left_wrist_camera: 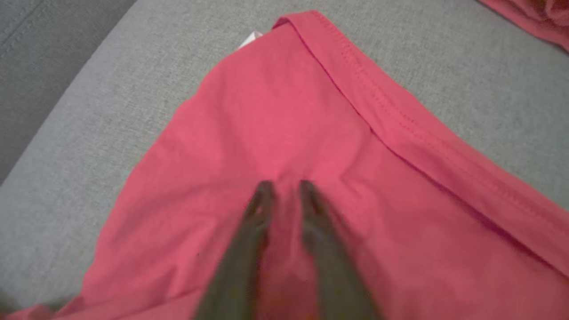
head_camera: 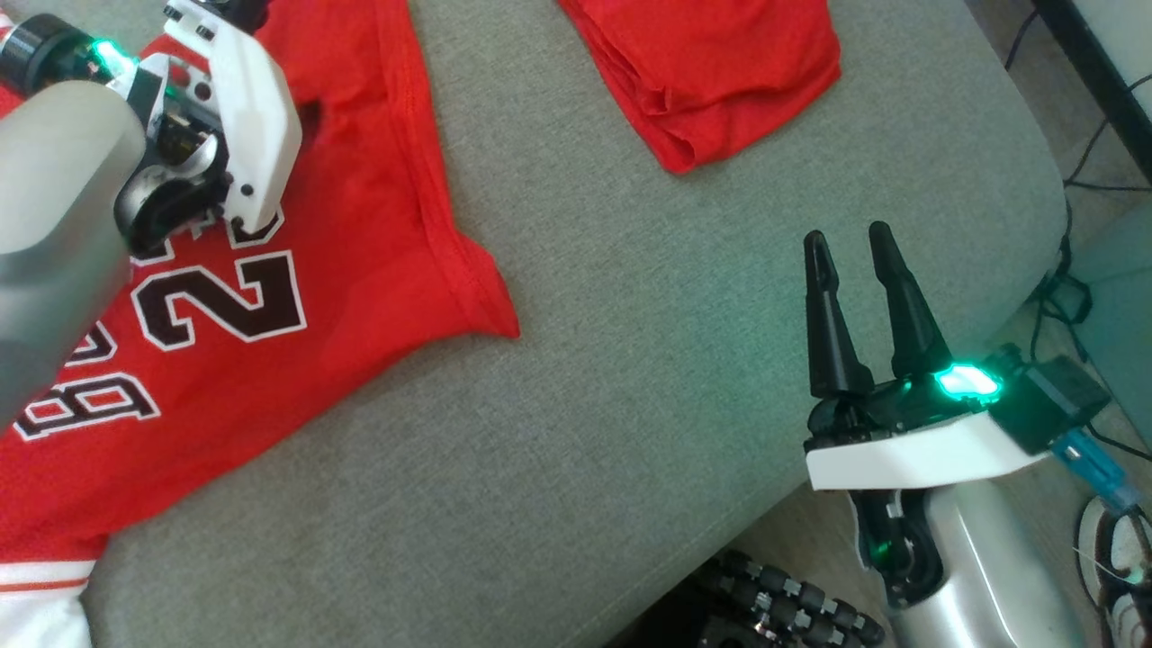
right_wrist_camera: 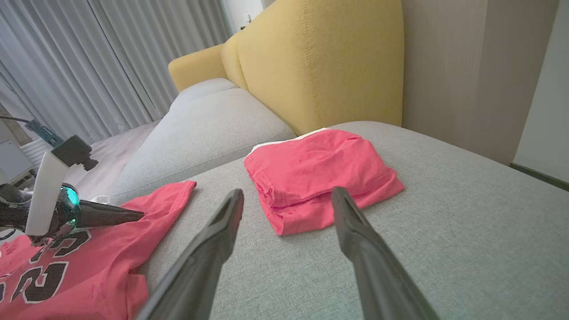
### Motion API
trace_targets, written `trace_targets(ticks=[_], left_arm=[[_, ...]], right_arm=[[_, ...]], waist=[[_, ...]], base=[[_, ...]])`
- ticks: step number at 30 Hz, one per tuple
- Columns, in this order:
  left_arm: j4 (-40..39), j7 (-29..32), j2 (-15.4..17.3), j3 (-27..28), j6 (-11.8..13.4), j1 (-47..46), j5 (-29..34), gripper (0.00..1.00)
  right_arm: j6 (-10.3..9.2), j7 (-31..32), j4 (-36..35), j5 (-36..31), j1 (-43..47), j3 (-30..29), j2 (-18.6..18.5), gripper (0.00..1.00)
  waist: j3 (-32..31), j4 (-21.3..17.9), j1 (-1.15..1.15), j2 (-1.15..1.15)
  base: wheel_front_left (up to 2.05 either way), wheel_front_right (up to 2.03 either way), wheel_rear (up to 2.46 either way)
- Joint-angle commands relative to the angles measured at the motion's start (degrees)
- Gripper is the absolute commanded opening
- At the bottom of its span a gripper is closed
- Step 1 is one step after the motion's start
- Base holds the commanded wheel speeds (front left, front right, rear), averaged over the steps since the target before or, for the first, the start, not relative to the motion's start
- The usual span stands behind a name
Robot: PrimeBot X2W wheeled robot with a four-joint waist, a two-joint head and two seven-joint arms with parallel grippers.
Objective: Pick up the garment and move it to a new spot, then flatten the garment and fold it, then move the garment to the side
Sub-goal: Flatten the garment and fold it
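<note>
The garment, a red jersey (head_camera: 270,360) with dark white-edged numbers, lies spread on the grey sofa cushion (head_camera: 630,405) at the left. The jersey (right_wrist_camera: 89,275) also lies at the lower left of the right wrist view. My left arm's white wrist (head_camera: 225,117) hangs over its upper part. My left gripper (left_wrist_camera: 284,189) presses its tips down into the plain red cloth (left_wrist_camera: 275,111) near a hemmed edge. The fingers stand a little apart, with a small pucker of cloth between them. My right gripper (head_camera: 850,238) is open over bare cushion near the right front edge, holding nothing.
A folded red garment (head_camera: 711,72) lies at the cushion's far side, ahead of my right gripper (right_wrist_camera: 288,195). A yellow backrest (right_wrist_camera: 311,58) rises behind it. Cables (head_camera: 1080,180) and a shoe (head_camera: 1116,558) are on the floor to the right. White cloth (head_camera: 36,603) shows at the lower left.
</note>
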Motion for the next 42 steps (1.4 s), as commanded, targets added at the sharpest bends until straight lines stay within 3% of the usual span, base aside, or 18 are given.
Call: trace_targets(ticks=[1, 4, 9, 22, 30, 34, 35, 37, 41, 42], left_arm=[[-0.9, 0.5, 1.3, 1.1, 0.1, -2.4, 0.1, 0.0], [-0.3, -0.9, 1.7, 0.9, 0.1, -3.1, 1.1, 0.0], [4.9, -9.2, 0.7, 2.2, 0.5, -5.9, 3.7, 0.0], [18.1, -26.1, -4.2, 5.8, 5.3, -11.0, 7.3, 0.0], [24.0, -31.1, -5.4, 4.8, 6.8, -12.9, 10.3, 0.0], [27.3, -34.2, -6.0, 4.6, 8.9, -13.8, 11.5, 0.0], [28.4, -34.6, -6.3, 4.9, 10.9, -13.9, 11.6, 0.0], [30.2, -35.5, -5.4, 3.5, 12.1, -15.0, 14.4, 0.0], [33.5, -32.6, -5.4, 2.2, 12.4, -13.6, 17.1, 0.0], [34.3, -31.1, -5.6, 2.0, 12.0, -12.9, 17.5, 0.73]], right_arm=[[0.4, -0.4, -2.0, 0.4, -0.3, 0.5, -0.2, 1.0], [0.4, -0.4, -2.1, 0.5, -0.3, 0.4, -0.2, 1.0], [0.4, -0.4, -1.8, 0.5, -0.5, 0.6, -0.2, 1.0], [0.4, -0.4, -1.2, -0.3, -0.9, 0.6, -0.2, 1.0], [0.4, -0.4, -0.9, -0.6, -0.9, 0.6, -0.2, 1.0], [0.4, -0.4, -0.7, -0.6, -1.0, 0.8, -0.2, 1.0], [0.4, -0.4, -0.7, -0.6, -1.0, 0.8, -0.2, 1.0], [0.4, -0.4, -0.7, -0.6, -1.0, 0.8, -0.2, 1.0], [0.4, -0.4, -0.5, -0.8, -0.9, 0.8, -0.2, 1.0], [0.4, -0.4, -0.5, -0.8, -0.9, 0.8, -0.2, 1.0]], waist=[[0.2, 0.0, 0.0, 0.0], [0.4, 0.0, 0.0, 0.0], [0.3, 0.0, 0.0, 0.0], [-0.5, 1.6, 0.0, 0.0], [-0.5, 2.1, 0.0, 0.0], [-0.2, 2.1, 0.0, 0.0], [-0.2, 2.2, 0.0, 0.0], [-0.2, 2.2, 0.0, 0.0], [-0.4, 2.4, 0.0, 0.0], [-0.5, 2.5, 0.0, 0.0]], base=[[0.0, 0.0, 0.0], [0.0, 0.0, 0.0], [0.0, 0.0, 0.0], [0.0, 0.0, 0.0], [0.0, 0.0, 0.0], [0.0, 0.0, 0.0], [0.0, 0.0, 0.0], [0.0, 0.0, 0.0], [0.0, 0.0, 0.0], [0.0, 0.0, 0.0]])
